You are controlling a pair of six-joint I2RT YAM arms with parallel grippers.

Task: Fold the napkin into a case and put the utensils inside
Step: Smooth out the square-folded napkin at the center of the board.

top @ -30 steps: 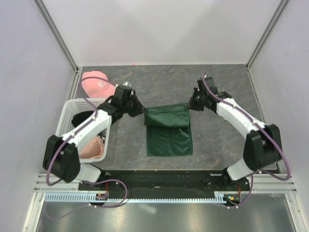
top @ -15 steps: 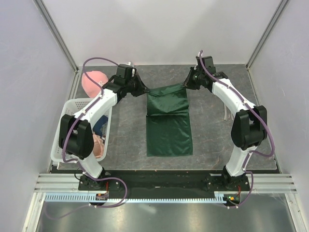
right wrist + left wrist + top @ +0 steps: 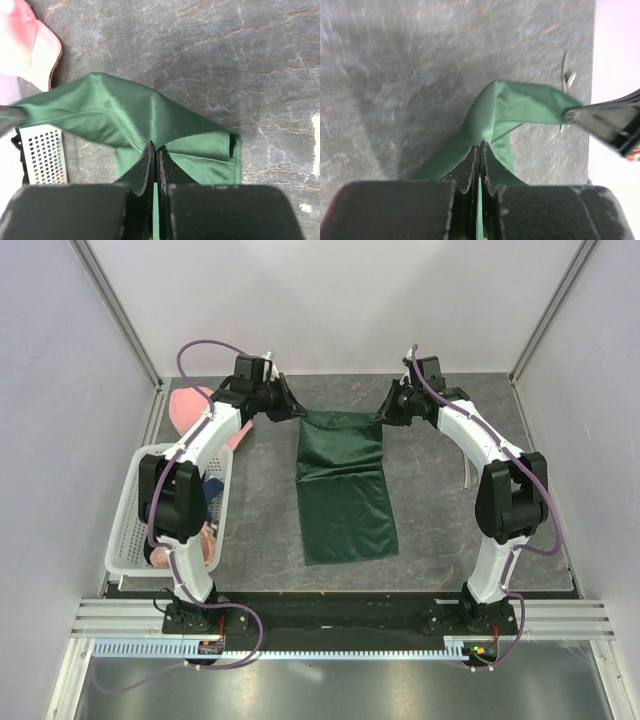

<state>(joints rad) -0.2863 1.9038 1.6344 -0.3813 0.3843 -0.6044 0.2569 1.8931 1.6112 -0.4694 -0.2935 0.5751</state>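
Grey stone-look tabletop point(image 3: 440, 530), walled in by pale panels. The two white arms reach from the near edge out to the far side.

The napkin point(image 3: 342, 485), dark green, sits mid-tabletop as a long strip running near to far. The near end lies flat. One crease crosses it about halfway. The far edge is lifted off the tabletop and stretched between the two claws, sagging a little in the middle. No pocket formed, just a strip held by its far corners.

A white perforated basket point(image 3: 122, 530) is at the left edge, beside the left arm, with pinkish and dark clothes inside. The pink cap point(image 3: 186, 406) lies just past the basket in the far left corner, apart from the napkin.

The left claw point(image 3: 480, 150) is clenched on the napkin's far left corner, fingers pressed together with green cloth pinched between them and fanning out ahead. The right claw point(image 3: 154, 150) is likewise clenched on the far right corner, with a cloth fold bunched at the fingertips.

The utensils point(image 3: 566, 75): thin shiny metal near the right edge of the tabletop, well apart from the napkin and outside it. Too small and blurred to tell spoon from the other piece.
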